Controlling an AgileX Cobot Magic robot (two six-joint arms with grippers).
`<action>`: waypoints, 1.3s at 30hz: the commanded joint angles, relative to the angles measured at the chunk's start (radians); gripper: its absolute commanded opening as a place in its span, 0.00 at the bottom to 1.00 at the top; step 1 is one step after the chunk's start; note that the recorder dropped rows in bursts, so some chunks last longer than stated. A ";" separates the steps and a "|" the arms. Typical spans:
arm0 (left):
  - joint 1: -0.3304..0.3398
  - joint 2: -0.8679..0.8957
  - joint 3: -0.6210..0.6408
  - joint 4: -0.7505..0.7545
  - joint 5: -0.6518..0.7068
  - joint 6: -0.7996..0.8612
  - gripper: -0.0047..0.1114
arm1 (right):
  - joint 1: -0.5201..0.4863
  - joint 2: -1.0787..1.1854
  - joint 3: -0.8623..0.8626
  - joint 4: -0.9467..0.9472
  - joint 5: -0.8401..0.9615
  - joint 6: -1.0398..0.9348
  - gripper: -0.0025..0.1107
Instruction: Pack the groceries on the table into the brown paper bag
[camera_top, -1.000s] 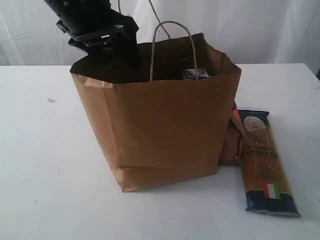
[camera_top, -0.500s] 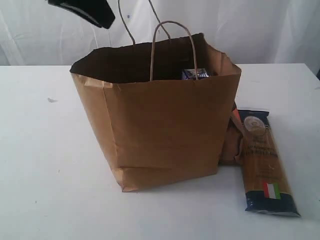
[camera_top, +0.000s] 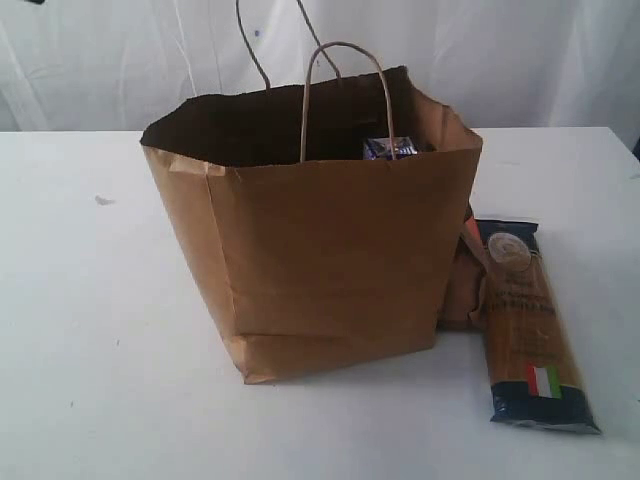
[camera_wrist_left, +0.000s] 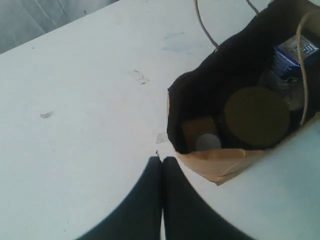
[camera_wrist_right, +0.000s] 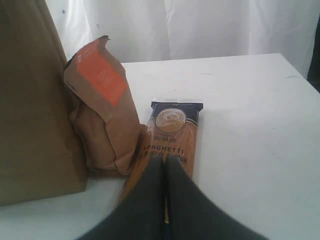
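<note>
The right hand (camera_wrist_right: 165, 162) is closed, its fingers pressed together with nothing between them. The spaghetti pack (camera_wrist_right: 173, 131) lies flat on the bench (camera_wrist_right: 250, 125) directly ahead of it, its long axis running away from the hand, in line with the fingers. The brown pouch with orange label (camera_wrist_right: 102, 117) is propped just beside the pack, against the brown paper bag (camera_wrist_right: 30, 110). The left hand (camera_wrist_left: 161, 161), likewise closed and empty, is held above the bench off the bag's other end, so the right arm is judged nearer. Bare bench is found beyond the pack.
</note>
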 joint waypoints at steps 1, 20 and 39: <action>0.000 -0.141 0.207 0.004 -0.117 -0.040 0.04 | -0.004 -0.005 0.005 0.000 -0.006 0.000 0.02; 0.000 -0.739 1.072 0.004 -0.515 -0.202 0.04 | -0.004 -0.005 0.005 0.000 -0.004 0.000 0.02; 0.000 -0.871 1.242 0.004 -0.593 -0.378 0.04 | -0.004 -0.005 0.005 0.000 -0.007 -0.012 0.02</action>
